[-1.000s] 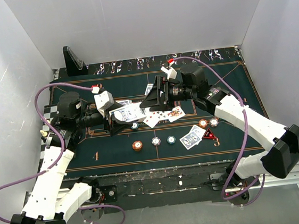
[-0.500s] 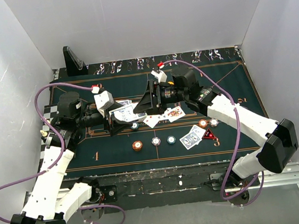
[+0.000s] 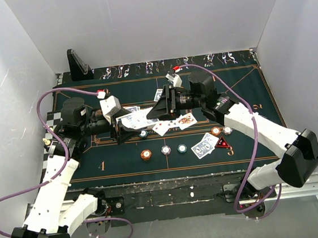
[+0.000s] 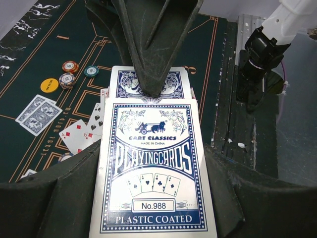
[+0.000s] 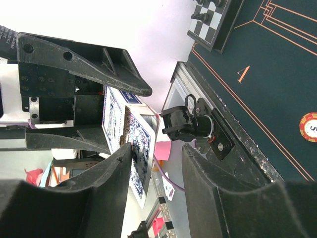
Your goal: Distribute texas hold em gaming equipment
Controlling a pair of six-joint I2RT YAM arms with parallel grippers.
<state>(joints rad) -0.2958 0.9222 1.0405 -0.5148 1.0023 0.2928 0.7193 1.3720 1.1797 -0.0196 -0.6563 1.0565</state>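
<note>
My left gripper (image 4: pixel 153 203) is shut on a blue-and-white playing-card box (image 4: pixel 153 168), held above the green mat (image 3: pixel 241 87). A blue-backed card (image 4: pixel 148 82) sticks out of the box's far end. My right gripper (image 5: pixel 156 163) meets it head-on, jaws apart on either side of that card (image 5: pixel 141 144); one finger touches the card, the other stands off. From above, the right gripper (image 3: pixel 150 115) meets the box (image 3: pixel 135 120) over the mat's middle. Face-up cards (image 3: pixel 173 123), a blue-backed pair (image 3: pixel 205 145), chips (image 3: pixel 166 149) and a red triangular marker (image 3: pixel 222 143) lie on the mat.
A black card stand (image 3: pixel 78 64) sits at the back left corner. A chequered board (image 5: pixel 213 20) borders the mat's left edge. An orange chip (image 3: pixel 146 154) and a teal chip (image 3: pixel 181 148) lie in the front row, and two more chips (image 3: pixel 215 130) lie beside the marker.
My right gripper's jaws have narrowed around the protruding card, and the right arm has shifted slightly at the box. The left arm and the box have not moved.
</note>
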